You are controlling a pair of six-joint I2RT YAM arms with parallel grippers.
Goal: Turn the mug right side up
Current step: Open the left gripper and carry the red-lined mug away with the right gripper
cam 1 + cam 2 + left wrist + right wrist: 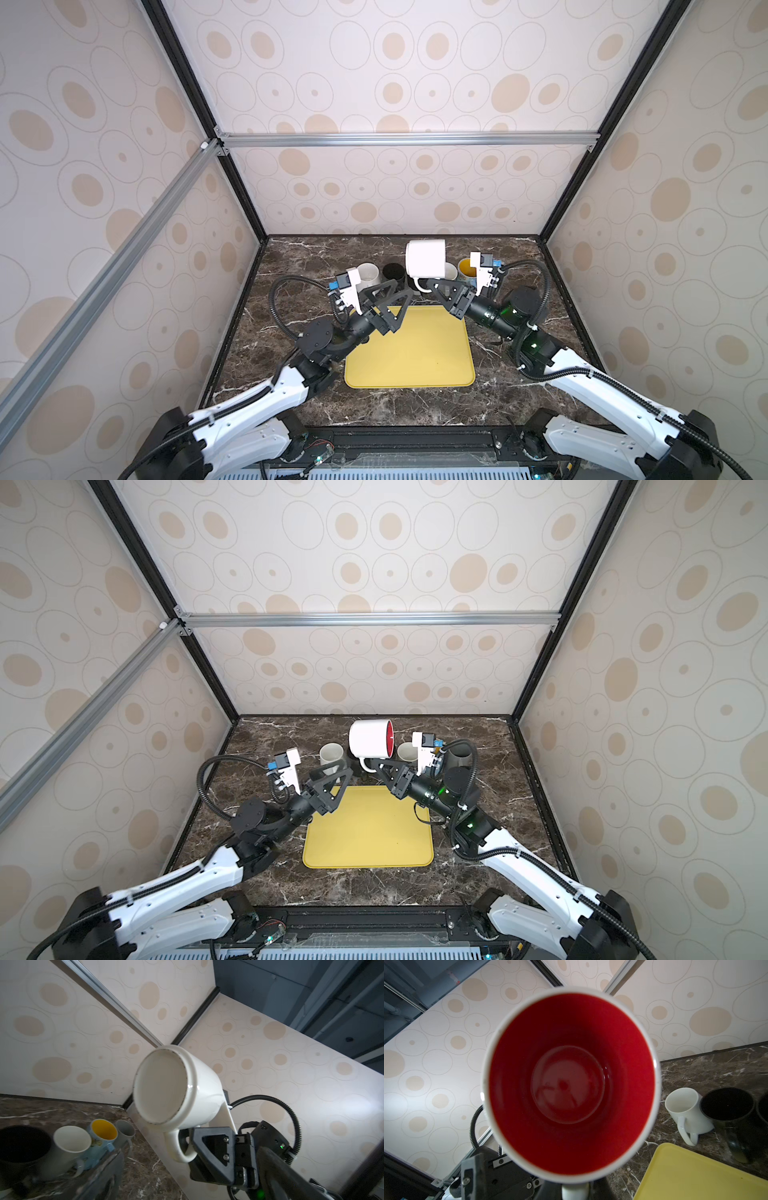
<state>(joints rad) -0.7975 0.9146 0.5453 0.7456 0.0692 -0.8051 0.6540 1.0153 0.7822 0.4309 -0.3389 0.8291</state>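
Hanging in the air above the back edge of the yellow tray (411, 353), the red-lined white mug (426, 257) is lying on its side, clear of the table (291, 266). Its long axis is running level, side to side across both top views. The flat base is facing the left arm's side, the red mouth is facing the right arm's wrist camera, and the handle is pointing down. The right hand (432, 286) is gripping that handle from below, jaws closed on it. The left hand (402, 289) is standing wide open just beside the handle, over the tray's back left corner, apart from the mug. Behind the tray, beneath and beside the lifted mug, a row of upright mugs is crowding the table: a plain white mug (368, 274), a black mug (392, 272), a cream mug (451, 272), a blue mug with a yellow inside (104, 1132) and a grey mug (461, 754).
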